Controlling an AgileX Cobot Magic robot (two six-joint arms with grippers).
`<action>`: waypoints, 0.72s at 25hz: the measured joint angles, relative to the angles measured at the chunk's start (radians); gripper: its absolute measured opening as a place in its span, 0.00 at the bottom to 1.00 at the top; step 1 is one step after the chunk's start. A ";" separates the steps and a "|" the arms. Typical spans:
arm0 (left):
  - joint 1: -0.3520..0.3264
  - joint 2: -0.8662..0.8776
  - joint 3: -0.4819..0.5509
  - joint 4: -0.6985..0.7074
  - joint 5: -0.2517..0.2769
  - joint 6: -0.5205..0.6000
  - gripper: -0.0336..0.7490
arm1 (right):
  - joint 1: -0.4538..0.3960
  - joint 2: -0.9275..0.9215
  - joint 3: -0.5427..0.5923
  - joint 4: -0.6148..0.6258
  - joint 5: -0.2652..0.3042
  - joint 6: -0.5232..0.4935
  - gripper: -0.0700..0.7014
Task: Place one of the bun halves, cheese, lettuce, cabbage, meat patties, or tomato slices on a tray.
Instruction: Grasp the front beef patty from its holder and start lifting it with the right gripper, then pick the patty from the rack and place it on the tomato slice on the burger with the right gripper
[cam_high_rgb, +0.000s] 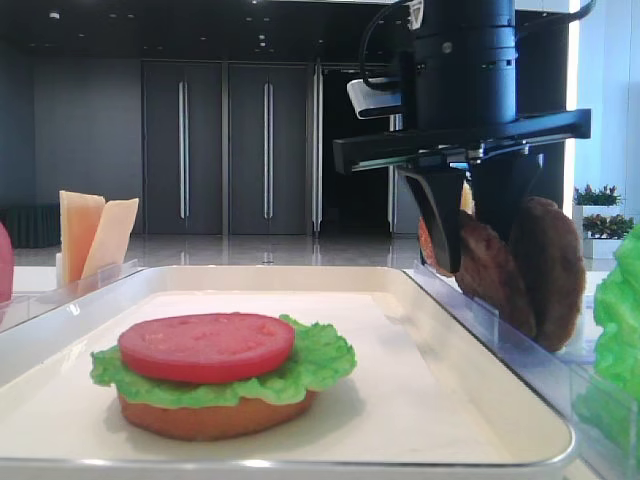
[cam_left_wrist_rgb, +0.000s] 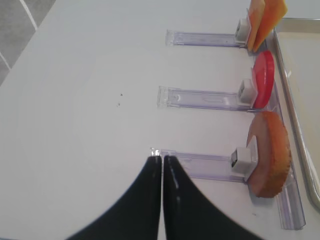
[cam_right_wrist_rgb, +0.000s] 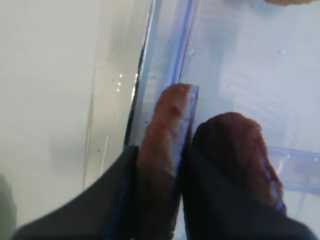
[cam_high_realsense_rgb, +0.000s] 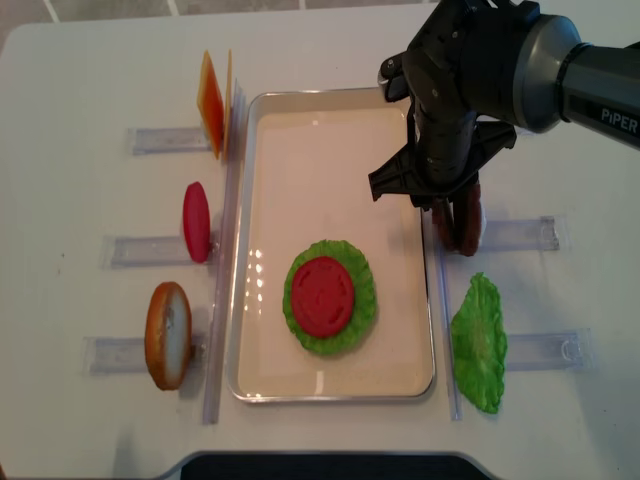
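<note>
We are taking the tray (cam_high_realsense_rgb: 335, 120) as our landmark and working across from its left side. Left of the tray, the cheese (cam_high_realsense_rgb: 212, 88) is standing at the far end, a tomato slice (cam_high_realsense_rgb: 196, 221) is standing on edge level with the tray's middle, and a bun half (cam_high_realsense_rgb: 167, 334) is leaning in its clear rack toward the near end. Our left gripper (cam_left_wrist_rgb: 162, 162) is hovering over bare table left of that bun half, fingers pressed together and holding nothing.

On the tray itself, a bun base (cam_high_rgb: 213, 417) is carrying a lettuce leaf (cam_high_realsense_rgb: 362, 315) and a second tomato slice (cam_high_realsense_rgb: 323, 296) (so we are judging the patty to be the next layer).

Just right of the tray's right rim, the meat patties (cam_high_rgb: 520, 265) are standing upright side by side in their rack. Our right gripper (cam_right_wrist_rgb: 159, 165) is reaching down over them with one patty between its fingers, which are closing on it; whether the grip is firm yet, we cannot tell. To do this well, we are wanting the pads squared on that patty's flat faces, the neighbour left undisturbed, and a straight lift clear of the rack before swinging toward the tray. A loose lettuce leaf (cam_high_realsense_rgb: 479, 343) is lying right of the tray's near end.
</note>
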 joint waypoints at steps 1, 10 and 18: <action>0.000 0.000 0.000 0.000 0.000 0.000 0.04 | 0.000 0.000 0.000 -0.001 0.003 0.000 0.34; 0.000 0.000 0.000 0.000 0.000 0.000 0.04 | 0.000 -0.020 -0.007 -0.007 0.035 0.000 0.27; 0.000 0.000 0.000 0.000 0.000 0.000 0.04 | 0.000 -0.145 -0.011 0.026 0.042 0.000 0.27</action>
